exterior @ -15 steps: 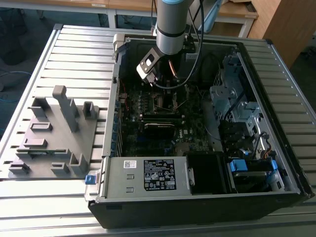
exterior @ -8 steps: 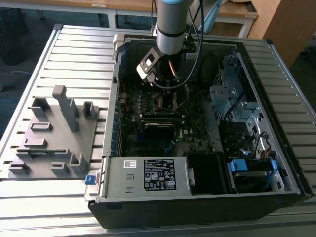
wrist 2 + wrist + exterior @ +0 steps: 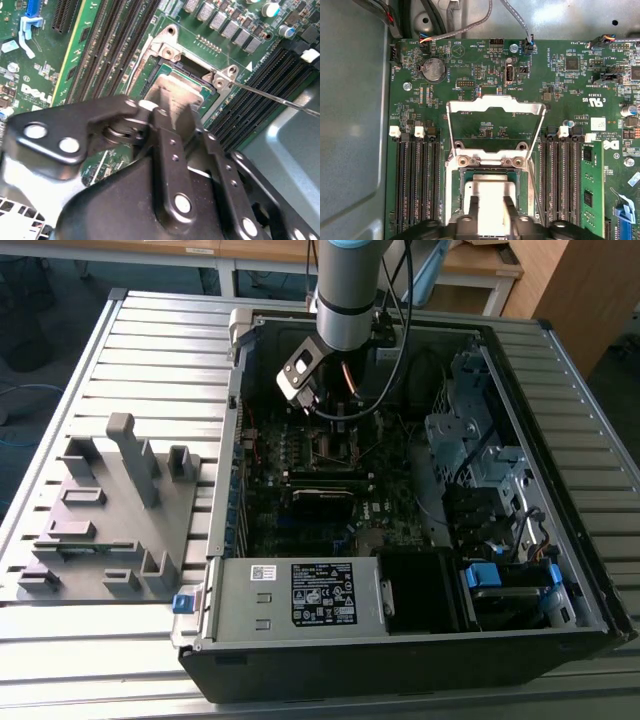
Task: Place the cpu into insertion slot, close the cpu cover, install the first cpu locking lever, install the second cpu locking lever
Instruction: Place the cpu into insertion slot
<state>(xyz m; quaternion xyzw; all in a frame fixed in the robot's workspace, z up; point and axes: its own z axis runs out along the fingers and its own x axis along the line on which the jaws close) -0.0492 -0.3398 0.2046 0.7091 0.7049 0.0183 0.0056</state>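
The cpu [image 3: 492,186], a silvery square, sits between the fingers of my gripper [image 3: 491,201], low over the insertion slot [image 3: 492,172] on the green board. The gripper looks shut on it. The cpu cover [image 3: 495,103], a thin metal frame, stands swung open just beyond the slot. A thin wire locking lever [image 3: 535,186] stands unlatched beside the socket. In the second wrist view the gripper [image 3: 176,107] holds the cpu [image 3: 175,85] inside the slot's metal rim [image 3: 165,50], and a lever [image 3: 280,99] sticks out to one side. In the exterior view the gripper [image 3: 335,430] hangs inside the open computer case [image 3: 560,620].
Black memory slots [image 3: 415,185] flank the socket, with a green memory module [image 3: 587,185] in one. A coin battery [image 3: 433,68] and cables [image 3: 470,27] lie beyond the cover. In the exterior view a grey fixture [image 3: 110,510] lies left of the case; a power supply [image 3: 300,595] and drive cage [image 3: 470,440] sit inside.
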